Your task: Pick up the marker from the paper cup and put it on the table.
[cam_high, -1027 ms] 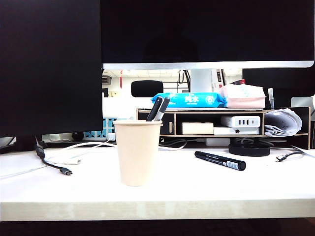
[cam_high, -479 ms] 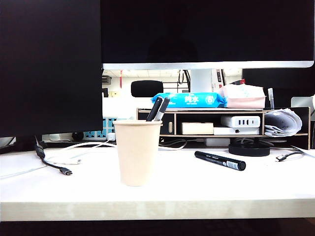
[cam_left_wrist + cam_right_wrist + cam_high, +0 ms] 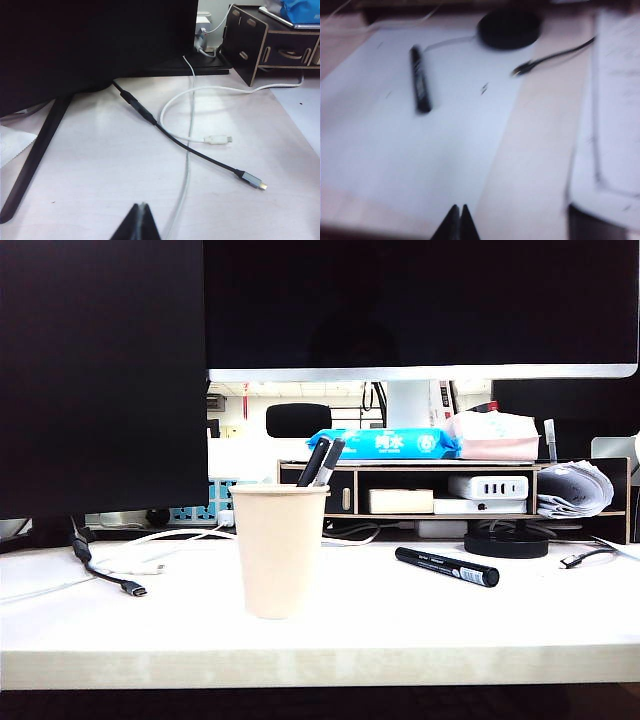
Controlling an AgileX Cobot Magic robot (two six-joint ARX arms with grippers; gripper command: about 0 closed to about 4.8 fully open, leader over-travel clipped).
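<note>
- We see the marker (image 3: 447, 567) lying flat on the table (image 3: 400, 625), well right of the paper cup (image 3: 279, 550) (two slimmer pens (image 3: 321, 462) stand in it).
- Left gripper (image 3: 140, 222): closed, empty, above loose cables (image 3: 195, 135).
- Right gripper (image 3: 458, 223): closed, empty, well short of the marker (image 3: 420, 80) (blurred view).

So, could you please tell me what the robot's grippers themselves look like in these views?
Little shows: the left gripper and right gripper each appear only as two dark, pointed tips. No cables, markings or arm links are visible, and the exterior view shows neither.
</note>
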